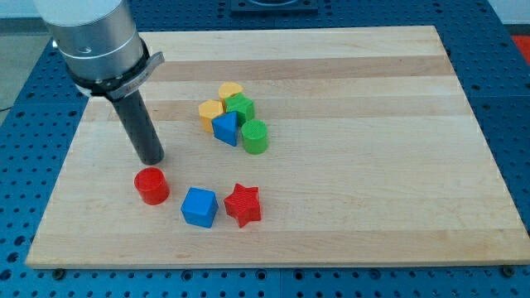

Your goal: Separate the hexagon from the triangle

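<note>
A yellow hexagon lies near the board's middle, touching a blue triangle just below and to its right. They sit in a tight cluster with a yellow heart-like block, a green block and a green cylinder. My tip is down on the board to the view's left of the cluster, well apart from the hexagon, just above a red cylinder.
A blue cube and a red star lie below the cluster toward the view's bottom. The wooden board rests on a blue perforated table. The arm's grey body fills the top left corner.
</note>
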Robot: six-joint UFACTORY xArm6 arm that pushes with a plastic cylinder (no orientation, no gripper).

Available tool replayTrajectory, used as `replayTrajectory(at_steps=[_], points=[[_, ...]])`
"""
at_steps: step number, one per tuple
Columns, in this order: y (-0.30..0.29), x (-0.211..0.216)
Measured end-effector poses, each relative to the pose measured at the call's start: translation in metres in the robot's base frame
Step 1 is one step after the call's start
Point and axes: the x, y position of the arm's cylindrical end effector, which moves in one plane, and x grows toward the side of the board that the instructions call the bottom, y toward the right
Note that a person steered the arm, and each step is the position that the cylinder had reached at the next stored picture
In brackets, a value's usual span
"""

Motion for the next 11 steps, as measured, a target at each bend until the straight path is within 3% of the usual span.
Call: replayTrajectory(at_steps=[1, 2, 3, 6, 7, 8, 10, 11], points=[[0.011, 0.039], [0.009, 0.049], [-0.013, 0.034], [-0.034, -0.095], [0.006, -0.133], [0.059, -0.129], [0.056, -0.095], [0.066, -0.109]])
